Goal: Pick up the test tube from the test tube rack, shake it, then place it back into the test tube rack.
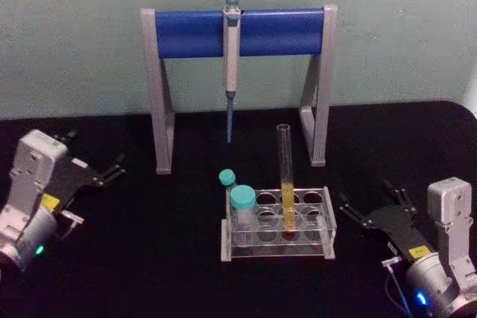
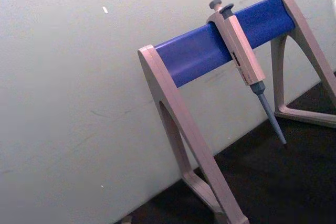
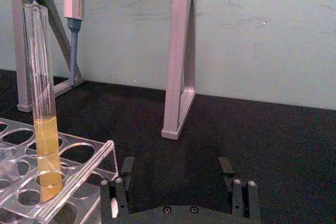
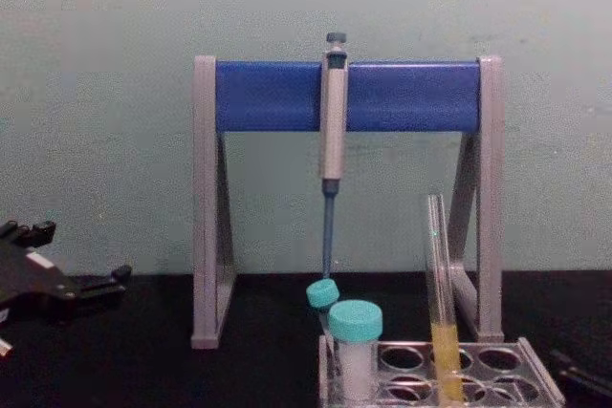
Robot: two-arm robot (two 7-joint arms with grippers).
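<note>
I'm seeing the test tube [image 1: 285, 176] sitting upright in the test tube rack [image 1: 325, 237] — left gripper [image 1: 112, 169] and right gripper [image 1: 373, 202] both resting spread open, well apart from it.

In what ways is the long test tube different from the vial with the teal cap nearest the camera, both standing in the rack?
The test tube is tall and thin and rises far above the test tube rack; the teal-capped vial is short and wider. The test tube is open at the top, while the vial is closed by its cap. The test tube holds yellow-orange liquid in its lower part; the vial looks whitish inside. Both stand upright in the rack.
</note>
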